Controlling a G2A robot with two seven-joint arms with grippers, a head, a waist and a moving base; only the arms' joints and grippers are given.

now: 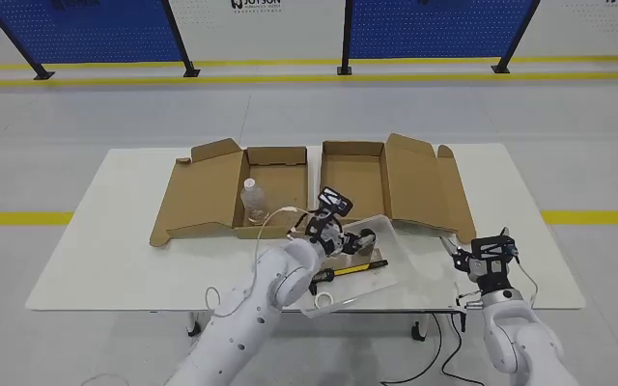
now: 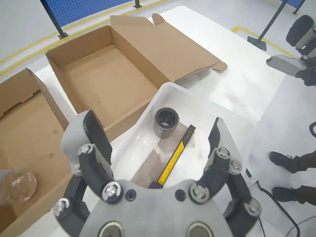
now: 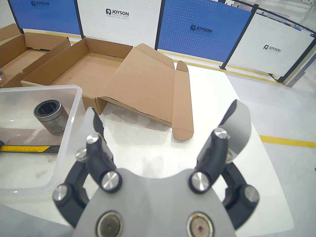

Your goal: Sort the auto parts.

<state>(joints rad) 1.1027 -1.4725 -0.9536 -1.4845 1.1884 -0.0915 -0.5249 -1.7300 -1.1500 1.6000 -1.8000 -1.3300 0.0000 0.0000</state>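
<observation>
- Steel sleeve (image 2: 166, 122), the auto part to be sorted, stands on end inside the clear plastic bin (image 2: 172, 88), close to the bin wall that faces the open cardboard box (image 2: 106, 82).
- The left gripper (image 2: 153, 124) hangs above the bin, its jaws spread wide and holding nothing. The sleeve lies ahead of it, roughly in line with the gap.
- The right gripper (image 3: 163, 107) sits off the bin's other side over bare table, also wide open and empty.
- The sleeve is smooth and round. A pinch off its middle could squirt it out or tip it, and it would then roll along the bin floor.
- It stands near the bin wall, so a finger descending on that side may hit the rim and shove the light bin against the box.
- A yellow-and-black rule (image 2: 176, 156) lies just beside the sleeve. I cannot tell whether it is in the bin or under its clear floor. If it is inside, a finger could snag it.
- The space above the bin is open, and the box just beyond the bin has low walls and a wide bare floor.
- The second box (image 2: 29, 129), farther from the bin, holds a clear bottle (image 2: 18, 186) that a low swing could knock.
</observation>
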